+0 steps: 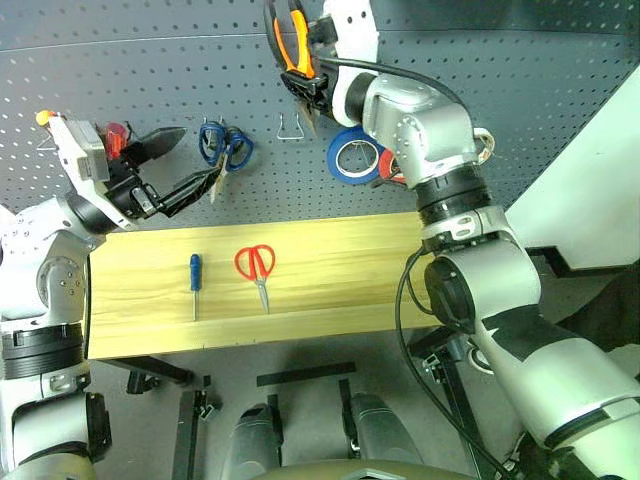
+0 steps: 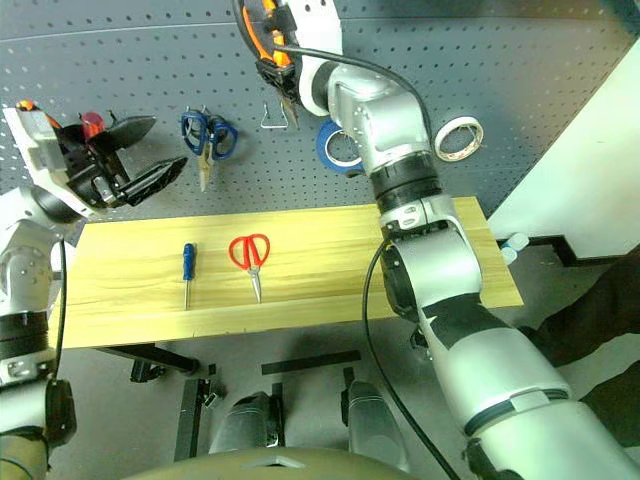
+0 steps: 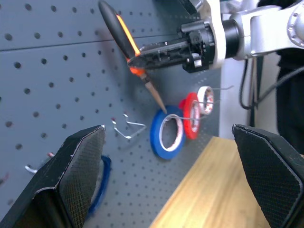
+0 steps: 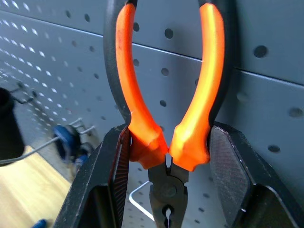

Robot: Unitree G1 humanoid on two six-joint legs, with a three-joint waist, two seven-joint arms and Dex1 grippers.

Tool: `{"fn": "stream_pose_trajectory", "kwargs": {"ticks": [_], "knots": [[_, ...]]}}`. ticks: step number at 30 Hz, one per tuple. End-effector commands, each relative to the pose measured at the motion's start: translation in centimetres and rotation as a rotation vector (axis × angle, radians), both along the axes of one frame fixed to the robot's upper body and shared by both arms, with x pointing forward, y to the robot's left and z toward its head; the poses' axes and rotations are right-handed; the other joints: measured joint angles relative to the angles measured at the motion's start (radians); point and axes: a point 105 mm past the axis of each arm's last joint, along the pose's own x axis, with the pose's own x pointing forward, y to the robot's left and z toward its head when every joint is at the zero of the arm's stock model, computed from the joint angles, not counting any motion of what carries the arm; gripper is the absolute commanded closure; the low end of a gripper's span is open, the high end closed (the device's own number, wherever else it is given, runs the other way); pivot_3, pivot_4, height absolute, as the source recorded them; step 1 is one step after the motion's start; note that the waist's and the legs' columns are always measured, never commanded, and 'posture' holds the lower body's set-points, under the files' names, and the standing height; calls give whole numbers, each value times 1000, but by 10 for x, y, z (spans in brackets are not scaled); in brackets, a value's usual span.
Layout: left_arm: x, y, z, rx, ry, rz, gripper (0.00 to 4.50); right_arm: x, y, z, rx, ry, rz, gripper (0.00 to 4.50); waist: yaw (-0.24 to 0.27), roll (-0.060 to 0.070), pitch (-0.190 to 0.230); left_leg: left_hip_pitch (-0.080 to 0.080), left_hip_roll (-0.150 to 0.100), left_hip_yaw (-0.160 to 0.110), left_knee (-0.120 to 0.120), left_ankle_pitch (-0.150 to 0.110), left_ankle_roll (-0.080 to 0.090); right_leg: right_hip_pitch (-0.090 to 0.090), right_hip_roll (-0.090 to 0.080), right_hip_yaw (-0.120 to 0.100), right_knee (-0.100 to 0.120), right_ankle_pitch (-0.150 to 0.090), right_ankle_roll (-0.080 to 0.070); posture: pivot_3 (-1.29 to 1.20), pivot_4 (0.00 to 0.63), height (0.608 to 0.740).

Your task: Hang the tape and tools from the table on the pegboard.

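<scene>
- Table [image 1: 330, 300]: two tools lie flat on the plank – one blue screwdriver [image 1: 195, 280] and one pair of red scissors [image 1: 256, 268], side by side, not touching.
- Right claw [image 4: 166, 156]: clamped on one pair of pliers [image 1: 296, 40] low on the handles, one finger on each outer side; orange-and-black handles rise above the fingers, nose hangs below. Held close in front of the pegboard [image 1: 520, 110], high up, above a bare wire hook [image 1: 291, 127].
- Left claw [image 1: 182, 165]: fingers wide apart, nothing between them, level with the pegboard's lower rows, above the table's left end. Screwdriver and red scissors lie below it and a little to its right, well apart from it.
- Hanging on the pegboard: three tape rolls in a row – blue [image 3: 166, 133], red [image 3: 191, 115], white [image 3: 205, 99]; red sits between the other two, below and right of the pliers.
- One pair of blue scissors [image 1: 224, 146] also hangs there, just right of the left claw's fingertips; contact cannot be told.
</scene>
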Motion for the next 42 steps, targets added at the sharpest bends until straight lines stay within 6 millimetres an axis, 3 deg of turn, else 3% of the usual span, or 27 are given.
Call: {"fn": "stream_pose_trajectory", "kwargs": {"ticks": [1, 4, 18, 27, 29, 34, 42], "knots": [[1, -1, 9, 28, -51, 16, 0, -4, 6, 37, 47, -117, -3, 2413, 0, 1, -2, 0, 0, 0, 0, 0, 0, 0, 0, 0, 0, 0, 0, 101, 53, 740], [1, -1, 8, 32, -49, 20, 0, -4, 9, 38, 59, -121, 8, 2413, 2, 0, -5, 0, 0, 0, -1, 0, 0, 0, 0, 0, 0, 0, 0, 104, 56, 740], [7, -2, 0, 38, -31, 41, 0, 1, 27, -3, 12, -70, -4, 2413, 2, 0, -8, 3, 0, 0, -1, 0, 0, 2, 0, 1, 1, 0, 0, 86, 73, 740], [7, -3, -2, 25, -19, 48, 0, 8, 20, -25, -32, -54, -45, 2413, 2, 0, -8, 5, 0, 0, -1, 0, 0, 5, 0, 0, 1, 0, 0, 83, 79, 740], [7, -3, -3, 25, -17, 46, 0, 9, 19, -22, -16, -63, -48, 2413, 2, 0, -8, 7, 0, 0, -1, 0, 0, 7, 0, 0, 0, 0, 0, 81, 78, 740], [6, -2, -2, 14, -18, 43, 0, 5, 14, 10, 115, -86, -26, 2413, 2, 0, -8, 8, 0, 0, -1, 0, 0, 8, 0, 0, 0, 0, 0, 81, 77, 740], [4, -1, 0, -9, -21, 43, 0, -3, 21, 24, 190, -115, 14, 2413, 2, 0, -8, 8, 0, 0, -1, 0, 0, 8, 0, 0, 0, 0, 0, 85, 69, 740]]}}
